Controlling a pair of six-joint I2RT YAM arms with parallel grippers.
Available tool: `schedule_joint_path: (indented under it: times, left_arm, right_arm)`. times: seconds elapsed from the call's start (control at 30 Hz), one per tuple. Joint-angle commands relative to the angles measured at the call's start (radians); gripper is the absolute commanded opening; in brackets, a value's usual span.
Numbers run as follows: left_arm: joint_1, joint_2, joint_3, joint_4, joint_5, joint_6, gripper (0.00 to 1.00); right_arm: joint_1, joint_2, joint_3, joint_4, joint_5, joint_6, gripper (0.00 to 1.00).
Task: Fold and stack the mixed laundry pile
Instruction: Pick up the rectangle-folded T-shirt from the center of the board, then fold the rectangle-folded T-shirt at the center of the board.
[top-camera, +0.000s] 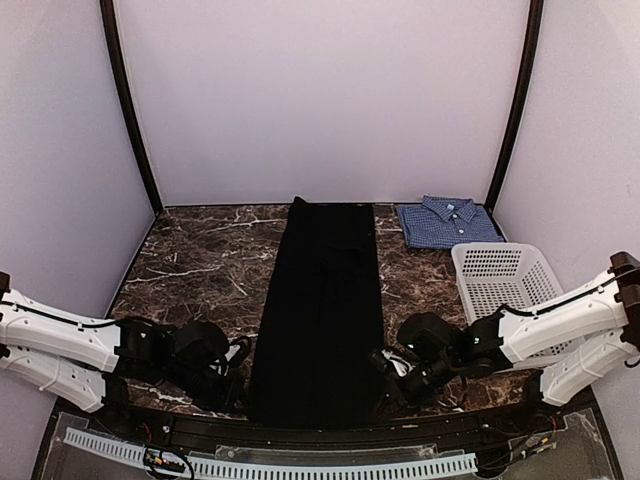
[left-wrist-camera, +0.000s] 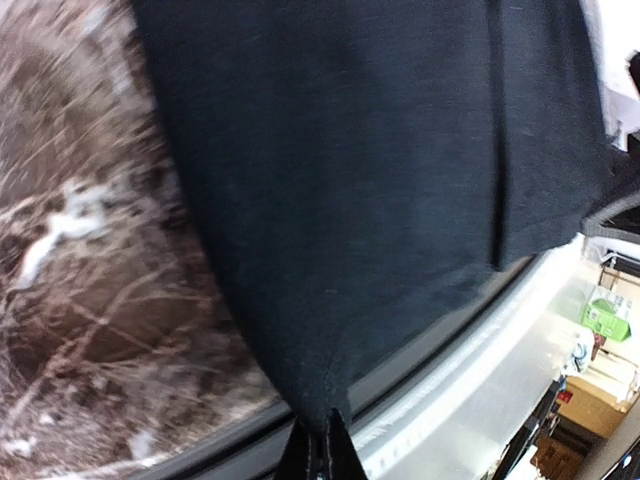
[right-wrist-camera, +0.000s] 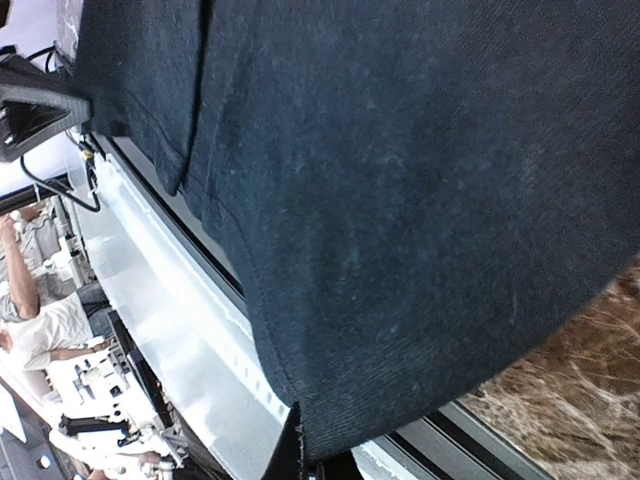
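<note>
Lying flat along marble worktop (top-camera: 200, 260): black garment (top-camera: 325, 300), near corners pinched by left tool (left-wrist-camera: 320, 455) and right tool (right-wrist-camera: 296, 452). Folded check shirt (top-camera: 445, 222) behind white basket (top-camera: 500, 275).

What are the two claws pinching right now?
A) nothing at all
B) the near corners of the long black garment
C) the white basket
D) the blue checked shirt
B: in the wrist views the left claw and the right claw are each shut on a near corner of the black garment; the blue checked shirt lies folded at the table's far edge, away from both claws.
</note>
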Motion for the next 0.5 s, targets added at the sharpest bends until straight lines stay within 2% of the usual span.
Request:
schedule_joint_path:
  times: [0.0,0.23,0.37,0.47]
  left_arm:
    - [0.001,-0.033,0.074,-0.049,-0.024,0.058,0.0]
    - [0.068,-0.01,0.154,-0.042,-0.048,0.132,0.0]
    - [0.186,0.022,0.216,-0.012,-0.036,0.234,0.0]
    - [0.262,0.102,0.288,0.003,-0.027,0.335,0.0]
  right_arm:
    - [0.009,-0.019,0.07,-0.075,0.074,-0.037,0.0]
    - [-0.039,-0.05,0.124,-0.124,0.142,-0.106,0.0]
    - [-0.148,-0.072,0.162,-0.162,0.168,-0.216,0.0]
    - [-0.233,-0.053,0.22,-0.19,0.177,-0.319,0.0]
